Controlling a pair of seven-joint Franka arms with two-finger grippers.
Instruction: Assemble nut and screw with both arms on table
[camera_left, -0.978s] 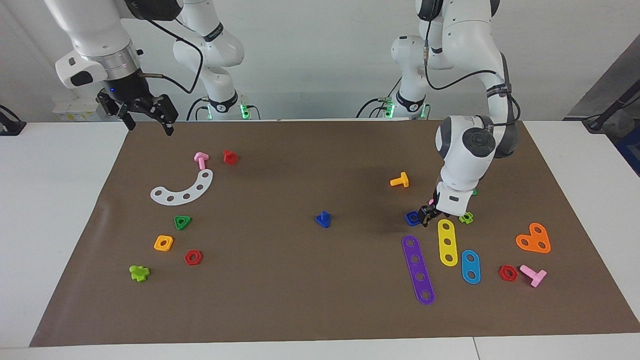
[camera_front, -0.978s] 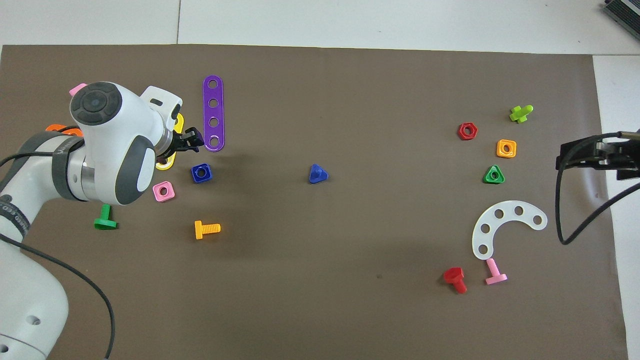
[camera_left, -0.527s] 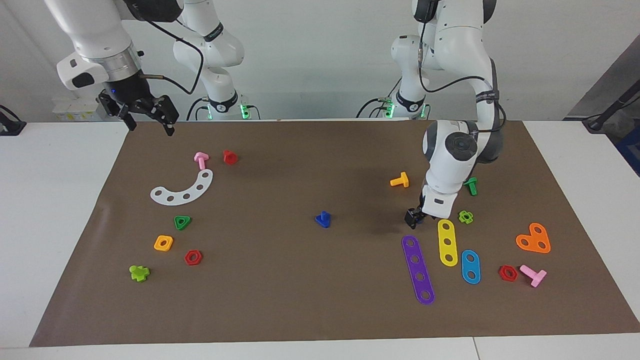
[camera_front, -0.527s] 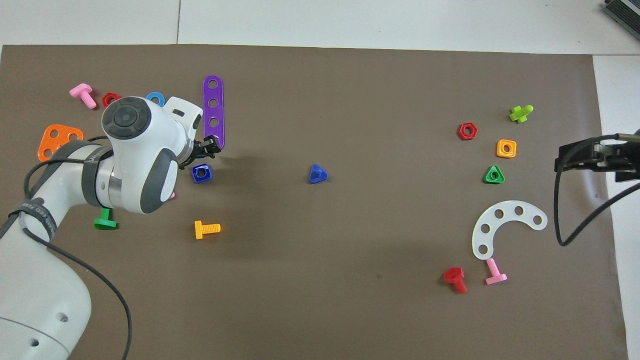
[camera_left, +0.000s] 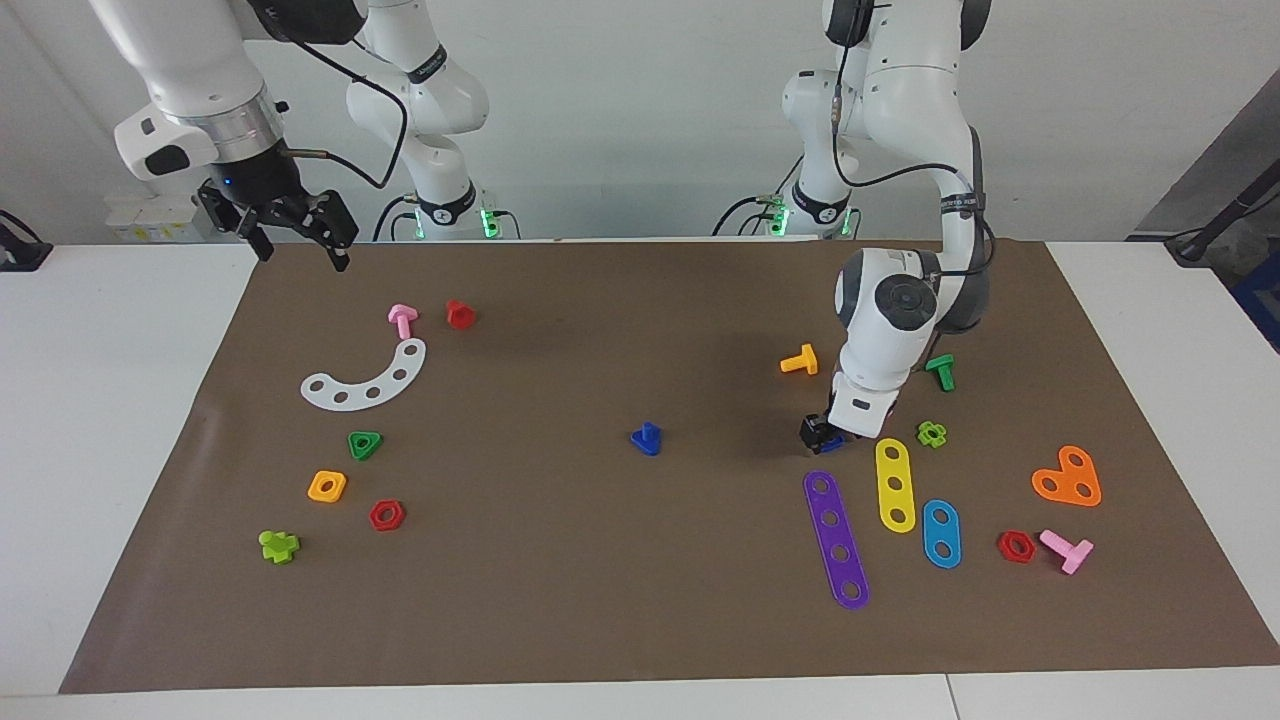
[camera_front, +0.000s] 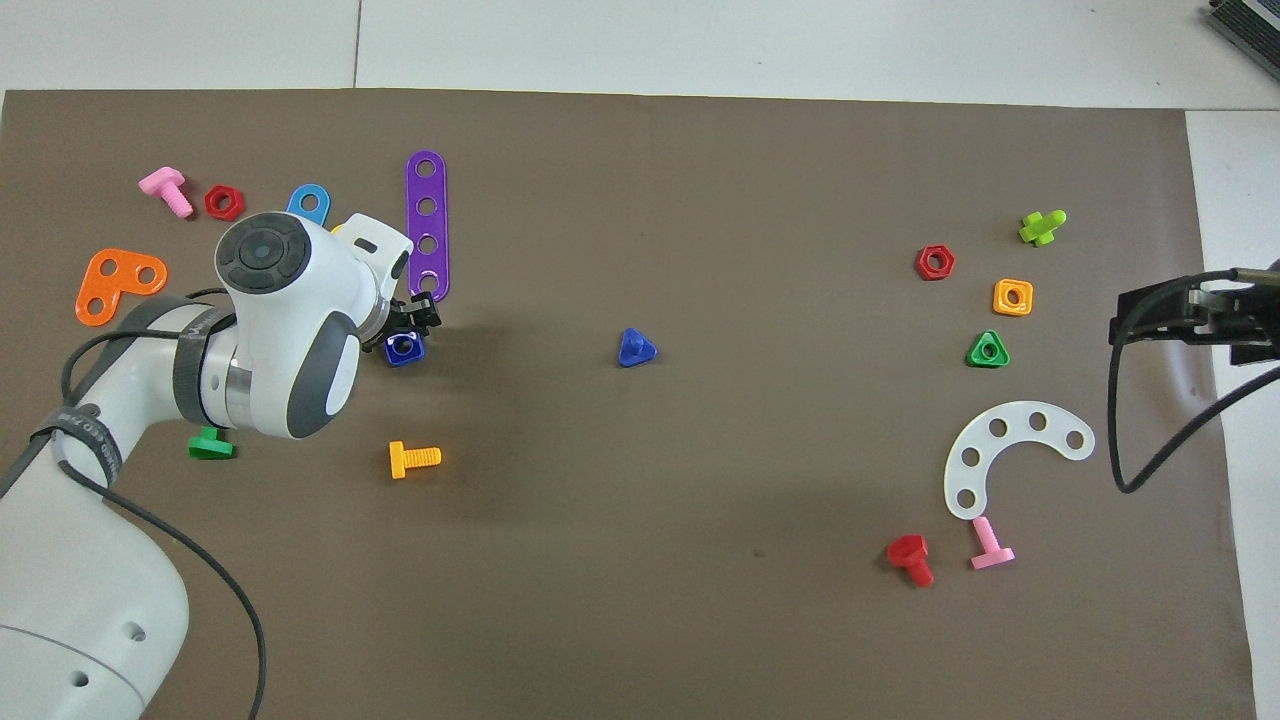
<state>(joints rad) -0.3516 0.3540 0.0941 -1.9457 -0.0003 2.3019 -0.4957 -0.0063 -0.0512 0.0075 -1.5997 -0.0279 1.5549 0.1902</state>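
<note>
The dark-blue nut (camera_left: 831, 444) (camera_front: 403, 348) lies on the brown mat (camera_left: 620, 590) toward the left arm's end of the table. My left gripper (camera_left: 817, 432) (camera_front: 414, 320) is low, right over the nut and partly covering it; I cannot see contact. The dark-blue screw (camera_left: 647, 438) (camera_front: 635, 348) stands on its triangular head near the mat's middle, apart from both grippers. My right gripper (camera_left: 300, 255) (camera_front: 1190, 315) hangs open and empty, high over the mat's edge at the right arm's end, and waits.
A purple strip (camera_left: 836, 540) (camera_front: 427, 225) and a yellow strip (camera_left: 894, 484) lie just farther from the robots than the nut. An orange screw (camera_left: 800, 361) (camera_front: 413, 458) and a green screw (camera_left: 941, 371) lie nearer. A white arc (camera_left: 365, 378) and several small parts lie at the right arm's end.
My left arm has swung toward the table's middle, bringing its gripper from beside the nut to right over it. The nut and screw have not moved. The right arm has stayed still.
</note>
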